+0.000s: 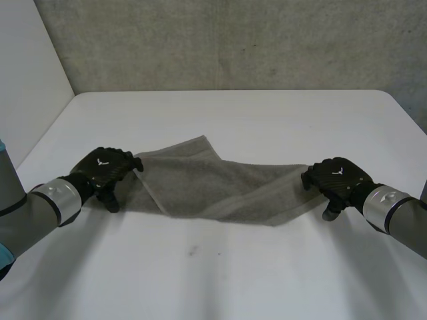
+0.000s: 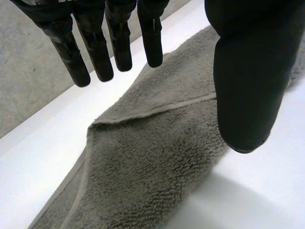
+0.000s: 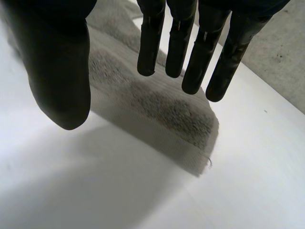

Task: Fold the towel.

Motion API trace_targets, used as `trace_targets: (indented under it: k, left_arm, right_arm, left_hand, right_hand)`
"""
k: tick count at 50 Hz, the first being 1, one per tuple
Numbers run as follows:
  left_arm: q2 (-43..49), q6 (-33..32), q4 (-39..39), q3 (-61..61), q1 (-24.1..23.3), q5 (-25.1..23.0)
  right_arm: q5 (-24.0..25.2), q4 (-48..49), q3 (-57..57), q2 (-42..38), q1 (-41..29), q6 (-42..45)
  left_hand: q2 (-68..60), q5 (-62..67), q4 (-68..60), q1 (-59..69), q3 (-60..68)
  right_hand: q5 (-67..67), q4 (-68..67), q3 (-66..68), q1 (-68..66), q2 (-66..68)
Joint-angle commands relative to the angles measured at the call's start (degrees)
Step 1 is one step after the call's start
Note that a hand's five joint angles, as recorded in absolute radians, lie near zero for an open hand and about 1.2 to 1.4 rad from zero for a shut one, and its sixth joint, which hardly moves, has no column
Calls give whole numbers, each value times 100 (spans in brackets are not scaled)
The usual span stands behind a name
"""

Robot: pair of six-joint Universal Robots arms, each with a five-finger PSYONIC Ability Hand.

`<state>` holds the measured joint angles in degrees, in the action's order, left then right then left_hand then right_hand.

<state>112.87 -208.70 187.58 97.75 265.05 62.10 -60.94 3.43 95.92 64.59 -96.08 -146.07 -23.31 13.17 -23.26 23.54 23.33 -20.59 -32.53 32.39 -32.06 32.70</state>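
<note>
1. Left wrist view: the left hand [image 2: 248, 86] is open, its fingers [image 2: 100, 52] straight, over one end of the towel [image 2: 152, 162].
2. The right hand [image 3: 62, 71] is open too, with its straight fingers over the other end of the towel.
3. The grey towel lies partly folded on the white counter [image 1: 233, 267], stretched between both hands.

On the table [image 1: 220, 280], towel [image 1: 213, 183] stretched left to right across the middle; left hand [image 1: 107, 170] at its left end, right hand [image 1: 337, 177] at its right end; wall [image 1: 233, 40] behind the table's far edge.
</note>
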Motion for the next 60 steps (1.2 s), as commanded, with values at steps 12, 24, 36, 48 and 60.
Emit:
trace_targets:
  k: [12, 24, 36, 48, 60]
  left_arm:
    - [7, 110, 15, -46, -6, 400]
    - [-46, 690, 77, -116, 20, 400]
    - [-46, 839, 95, -116, 47, 417]
    - [-46, 831, 95, -89, 29, 575]
    - [-46, 831, 103, -81, 29, 575]
  right_arm:
    - [-67, 262, -28, -25, -1587, -1782]
    - [-1419, 474, -1679, -1087, -3099, -2873]
    - [-1684, 228, -3264, -2223, -3610, -3006]
    - [-2036, 61, -3923, -2838, -3698, -2848]
    - [-2027, -80, -3608, -2173, -3637, -2619]
  left_hand:
    - [115, -101, 110, -139, -118]
    - [65, -50, 60, -88, -67]
    - [48, -34, 43, -71, -50]
    - [65, -50, 60, -88, -67]
    - [82, -67, 77, -105, -84]
  right_hand:
    - [-69, 125, -112, 79, -143]
    - [15, 209, -195, 162, -226]
    - [-237, -44, 57, -90, 26]
    - [-1612, -1418, 1432, -1465, 1400]
    - [-4941, -4747, 4761, -4794, 4730]
